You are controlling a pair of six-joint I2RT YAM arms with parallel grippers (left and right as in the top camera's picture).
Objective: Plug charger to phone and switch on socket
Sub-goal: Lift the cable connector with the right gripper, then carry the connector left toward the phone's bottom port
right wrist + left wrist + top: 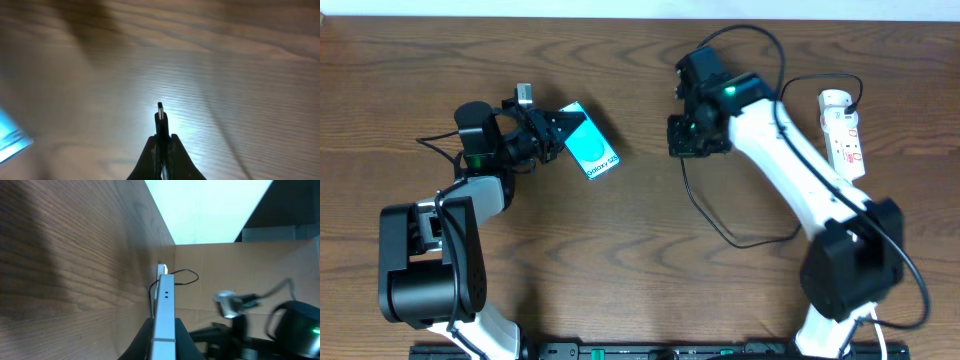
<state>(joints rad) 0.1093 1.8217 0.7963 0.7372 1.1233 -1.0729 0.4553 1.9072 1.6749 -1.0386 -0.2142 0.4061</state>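
Left: the left jaws are closed on one end of the phone (592,152), a slim, stiff slab, likely slick and breakable. Centre: the right jaws are pinched shut on the light charger (160,114) plug, its limp cable trailing across the bench (620,260). Right: the socket (843,135) lies well apart. Nothing lies between plug and phone.

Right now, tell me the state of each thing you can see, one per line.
phone: screen lit, held at one end, nothing plugged into it.
charger: plug tip held, bare, well apart from the phone.
socket: lying flat, untouched; switch position too small to tell.
left gripper: shut on the phone.
right gripper: shut on the charger.
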